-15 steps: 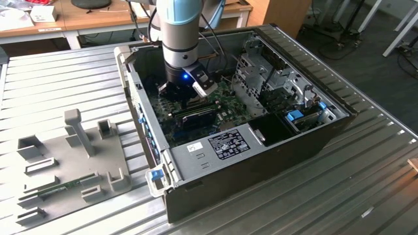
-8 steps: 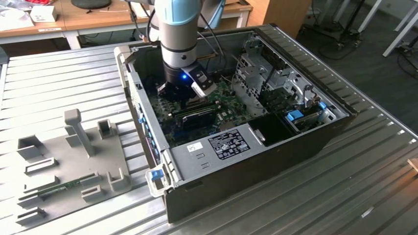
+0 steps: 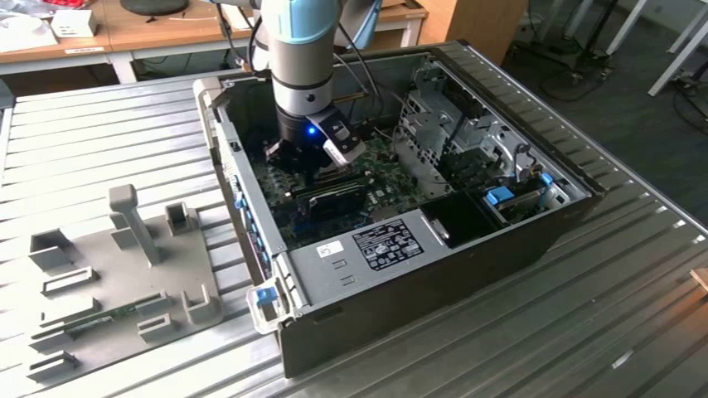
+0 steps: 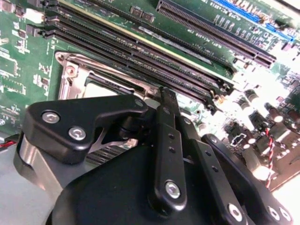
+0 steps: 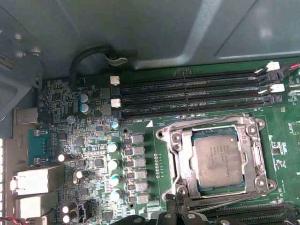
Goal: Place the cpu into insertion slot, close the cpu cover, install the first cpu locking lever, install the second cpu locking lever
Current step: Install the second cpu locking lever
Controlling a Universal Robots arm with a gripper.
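The cpu [image 5: 218,159], a pale silvery-tan square, lies in the insertion slot [image 5: 171,140] on the green board. The cpu cover [image 5: 255,154], a silvery frame with a window, lies flat around the chip. In the second wrist view a strip of the cpu [image 4: 101,89] shows inside the slot's metal rim [image 4: 70,65], just beyond my gripper [image 4: 157,101]. Its black fingers meet at the tips, shut on nothing, close over the socket's edge. The gripper [image 5: 176,218] pokes in beside the socket. In the exterior view the gripper [image 3: 301,170] reaches down into the open computer case.
Long black memory slots [image 5: 192,93] run beside the socket, with the grey case wall [image 5: 140,28] behind them. Capacitors and metal port blocks [image 5: 33,180] sit further along the board. A drive cage [image 3: 443,124] fills the case's far side. A grey fixture plate [image 3: 111,274] lies on the ribbed table.
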